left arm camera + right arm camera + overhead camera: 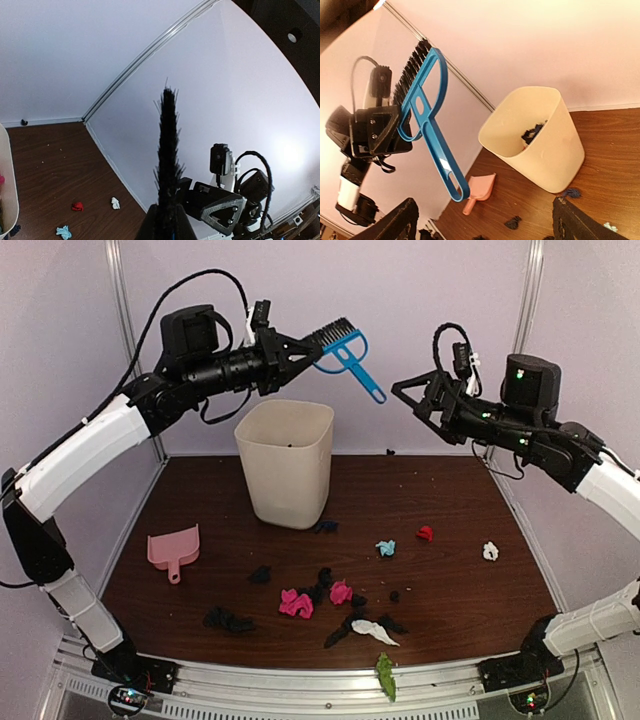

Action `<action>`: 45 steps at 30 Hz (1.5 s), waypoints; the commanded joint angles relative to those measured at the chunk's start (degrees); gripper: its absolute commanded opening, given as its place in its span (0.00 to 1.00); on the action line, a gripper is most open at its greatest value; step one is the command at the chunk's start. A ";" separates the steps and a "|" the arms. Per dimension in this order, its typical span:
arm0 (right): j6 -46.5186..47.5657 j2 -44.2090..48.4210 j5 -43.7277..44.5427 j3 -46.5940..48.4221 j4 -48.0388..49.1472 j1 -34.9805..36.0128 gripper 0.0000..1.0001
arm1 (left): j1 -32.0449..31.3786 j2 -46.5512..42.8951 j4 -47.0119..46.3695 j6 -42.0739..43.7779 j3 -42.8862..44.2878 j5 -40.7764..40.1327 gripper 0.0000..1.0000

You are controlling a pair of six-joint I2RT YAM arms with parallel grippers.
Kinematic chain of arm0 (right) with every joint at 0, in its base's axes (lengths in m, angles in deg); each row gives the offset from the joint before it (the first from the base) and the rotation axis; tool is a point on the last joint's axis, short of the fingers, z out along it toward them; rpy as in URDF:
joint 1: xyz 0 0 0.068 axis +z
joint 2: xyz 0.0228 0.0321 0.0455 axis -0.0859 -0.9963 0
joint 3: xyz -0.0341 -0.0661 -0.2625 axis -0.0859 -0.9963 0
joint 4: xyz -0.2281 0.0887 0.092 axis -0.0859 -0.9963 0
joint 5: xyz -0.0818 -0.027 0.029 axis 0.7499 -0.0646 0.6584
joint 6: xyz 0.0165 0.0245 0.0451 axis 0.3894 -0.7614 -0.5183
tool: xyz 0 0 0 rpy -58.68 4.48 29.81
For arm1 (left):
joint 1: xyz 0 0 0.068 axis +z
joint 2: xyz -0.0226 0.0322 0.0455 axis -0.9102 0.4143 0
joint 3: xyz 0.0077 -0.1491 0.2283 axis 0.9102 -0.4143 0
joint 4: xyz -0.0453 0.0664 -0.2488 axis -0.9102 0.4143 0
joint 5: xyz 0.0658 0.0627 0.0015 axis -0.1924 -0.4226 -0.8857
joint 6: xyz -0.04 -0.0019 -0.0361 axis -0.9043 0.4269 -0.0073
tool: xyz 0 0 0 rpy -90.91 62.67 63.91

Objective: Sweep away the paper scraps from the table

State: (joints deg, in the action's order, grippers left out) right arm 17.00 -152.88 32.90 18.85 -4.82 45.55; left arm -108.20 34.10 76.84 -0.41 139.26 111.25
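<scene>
Overhead, left tool (303, 350) clamps brush (347, 356); right tool (408, 400) agape; paper scraps (296, 603) well below.

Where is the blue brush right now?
In the top view the blue brush is up in the air, held in the jaws of the left arm, above and just right of the cream bin.

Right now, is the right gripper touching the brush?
Apart. The top view shows a clear gap between the brush handle's end and the open right gripper.
</scene>
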 commanded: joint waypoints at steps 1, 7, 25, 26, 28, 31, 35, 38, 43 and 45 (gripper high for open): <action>-11.26 2.66 -7.98 -5.51 19.90 -2.24 0.93 | 0.67 -1.18 -13.56 -3.89 -0.57 2.06 0.00; -15.81 2.35 -11.08 -7.48 30.54 -3.09 0.93 | 0.75 0.51 -19.89 -8.49 0.37 3.46 0.00; -23.81 -2.85 -15.07 -9.10 50.17 -3.78 0.86 | 0.70 3.79 -32.01 -19.22 -2.07 4.79 0.00; -23.75 -3.12 -15.40 -8.81 49.83 -3.83 0.85 | 0.69 3.91 -31.98 -19.29 -2.11 4.85 0.00; -23.66 -3.45 -15.76 -8.58 49.77 -3.85 0.83 | 0.51 4.22 -31.95 -19.55 -2.07 5.00 0.00; -23.60 -3.67 -15.98 -8.39 49.73 -3.84 0.75 | 0.04 5.16 -32.15 -19.60 -1.44 6.00 0.00; -22.45 -4.35 -15.75 -6.44 46.52 -3.80 0.63 | -0.84 5.80 -31.23 -18.73 -0.92 5.59 0.00; -21.85 -4.95 -15.71 -5.11 44.84 -3.87 0.59 | -1.16 6.26 -31.05 -18.16 -0.97 5.38 0.00; -21.06 -5.12 -14.87 -3.88 41.95 -3.80 0.54 | -1.51 7.07 -28.95 -16.62 0.71 5.46 0.00; -21.09 -5.22 -14.64 -3.69 41.72 -3.81 0.51 | -1.66 7.26 -28.32 -16.10 0.88 5.54 0.00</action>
State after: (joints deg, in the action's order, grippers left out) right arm -4.97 -157.99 17.97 13.08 38.50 41.90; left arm -109.49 40.48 48.93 -18.59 138.01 116.06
